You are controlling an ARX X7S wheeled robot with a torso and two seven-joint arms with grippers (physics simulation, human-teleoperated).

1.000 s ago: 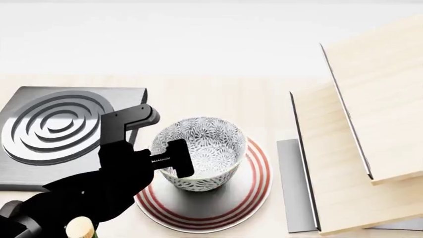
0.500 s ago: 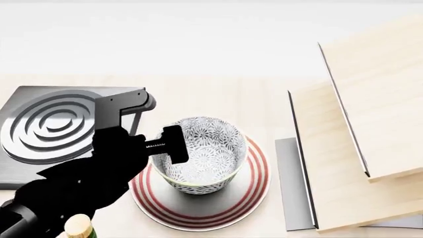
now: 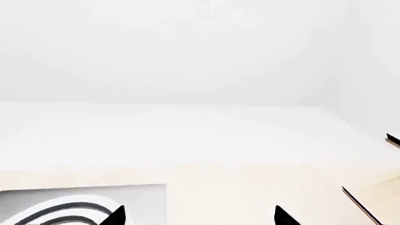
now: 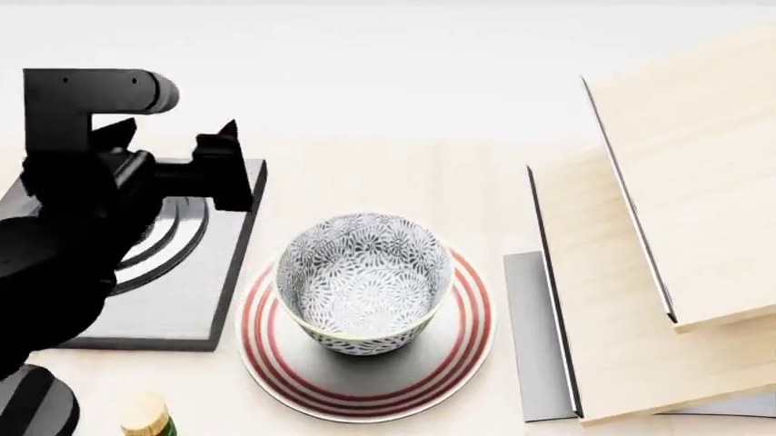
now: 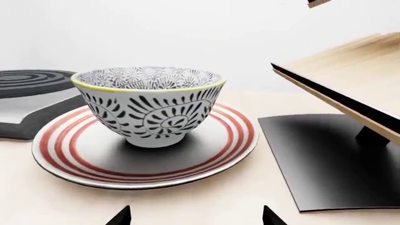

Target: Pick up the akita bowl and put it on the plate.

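pale wooden counter [image 4: 388, 182] under plain white backdrop. plate [image 4: 285, 372] at centre, akita bowl [image 4: 362, 277] upright on it, placement apparently done. left gripper [image 4: 170, 136] raised over stove burner [image 4: 182, 300], jaws apart, empty. right gripper [image 5: 195, 216] low nearby, spread, empty.

My left arm covers much of the stove burner [image 4: 182, 300] beneath the left gripper [image 4: 170, 136], both wrist views cut each gripper down to bare fingertips [image 5: 122, 216], and the green bottle [image 4: 148, 420] in front of that gripper is cropped by the head view's edge.
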